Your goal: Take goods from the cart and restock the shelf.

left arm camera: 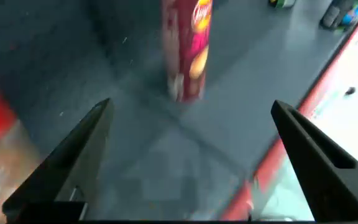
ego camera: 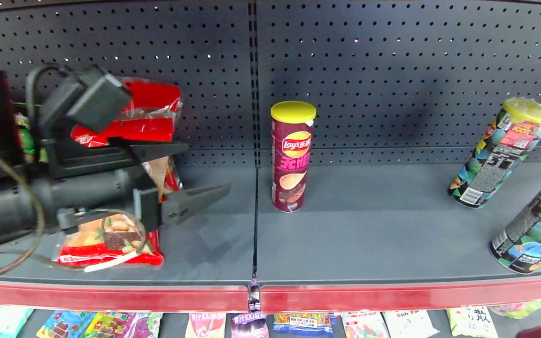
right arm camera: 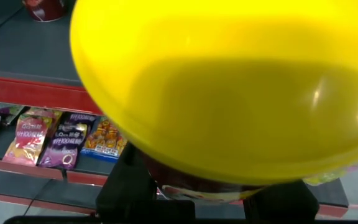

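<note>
A purple chips can [ego camera: 293, 157] with a yellow lid stands upright mid-shelf, also seen in the left wrist view [left arm camera: 188, 50]. My left gripper [ego camera: 207, 169] hangs open over the left part of the grey shelf [ego camera: 345, 234], its tips pointing toward that can with a gap between them [left arm camera: 191, 106]. Behind and under it lie red snack bags [ego camera: 111, 241]. In the right wrist view a can with a big yellow lid [right arm camera: 229, 87] sits close to the camera, and my right gripper [right arm camera: 197, 202] is shut on its body, below the shelf's red front edge.
Two colourful cans [ego camera: 500, 152] [ego camera: 536, 230] lean at the shelf's right end. A perforated back wall [ego camera: 369, 61] closes the shelf. Bare room lies between the purple can and the right cans. The lower shelf holds several snack packets [right arm camera: 48, 134].
</note>
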You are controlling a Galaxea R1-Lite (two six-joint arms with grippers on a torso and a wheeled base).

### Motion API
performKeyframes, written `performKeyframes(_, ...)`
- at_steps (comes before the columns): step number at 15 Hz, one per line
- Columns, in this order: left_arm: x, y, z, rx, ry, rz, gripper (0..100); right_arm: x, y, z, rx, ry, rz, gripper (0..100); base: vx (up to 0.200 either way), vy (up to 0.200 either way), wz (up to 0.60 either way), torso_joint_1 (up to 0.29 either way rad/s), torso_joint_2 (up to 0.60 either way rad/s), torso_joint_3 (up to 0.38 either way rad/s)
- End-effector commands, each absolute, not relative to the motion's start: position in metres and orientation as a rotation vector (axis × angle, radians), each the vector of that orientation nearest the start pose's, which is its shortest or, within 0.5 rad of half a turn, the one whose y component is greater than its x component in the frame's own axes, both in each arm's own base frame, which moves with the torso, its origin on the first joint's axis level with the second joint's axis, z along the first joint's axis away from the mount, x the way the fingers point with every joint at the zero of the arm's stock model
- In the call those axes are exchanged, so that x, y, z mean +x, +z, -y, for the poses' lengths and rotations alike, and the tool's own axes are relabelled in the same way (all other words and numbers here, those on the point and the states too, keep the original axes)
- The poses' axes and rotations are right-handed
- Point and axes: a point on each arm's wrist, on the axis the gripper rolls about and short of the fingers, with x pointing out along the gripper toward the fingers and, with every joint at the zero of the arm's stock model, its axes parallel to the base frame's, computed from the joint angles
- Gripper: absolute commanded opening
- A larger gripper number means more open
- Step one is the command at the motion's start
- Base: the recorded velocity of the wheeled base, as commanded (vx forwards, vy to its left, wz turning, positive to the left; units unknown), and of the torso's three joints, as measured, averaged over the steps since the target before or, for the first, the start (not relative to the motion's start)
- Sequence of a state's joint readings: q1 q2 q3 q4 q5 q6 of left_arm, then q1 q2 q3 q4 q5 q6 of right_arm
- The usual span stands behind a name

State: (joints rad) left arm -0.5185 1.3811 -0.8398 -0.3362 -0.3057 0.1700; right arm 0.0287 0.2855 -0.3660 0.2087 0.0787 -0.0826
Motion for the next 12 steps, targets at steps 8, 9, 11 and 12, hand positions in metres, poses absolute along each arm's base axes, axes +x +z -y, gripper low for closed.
performKeyframes(8, 0.293, 0.227, 0.197, 0.185, -0.922, -0.156, 100, -0.014, 0.161, -0.001, -0.076, 0.113, -0.149, 0, 0.000, 0.000, 0.00, 0.000, 0.00, 0.000)
performKeyframes(9, 0.297, 0.227, 0.200, 0.184, -0.925, -0.153, 100, -0.014, 0.161, -0.001, -0.076, 0.113, -0.151, 0, 0.000, 0.000, 0.00, 0.000, 0.00, 0.000)
performKeyframes(11, 0.309, 0.227, 0.204, 0.185, -0.918, -0.139, 100, -0.014, 0.161, -0.001, -0.076, 0.113, -0.149, 0, 0.000, 0.000, 0.00, 0.000, 0.00, 0.000)
performKeyframes(12, 0.312, 0.230, 0.206, 0.187, -0.919, -0.121, 100, -0.014, 0.161, -0.001, -0.076, 0.113, -0.149, 0, 0.000, 0.000, 0.00, 0.000, 0.00, 0.000)
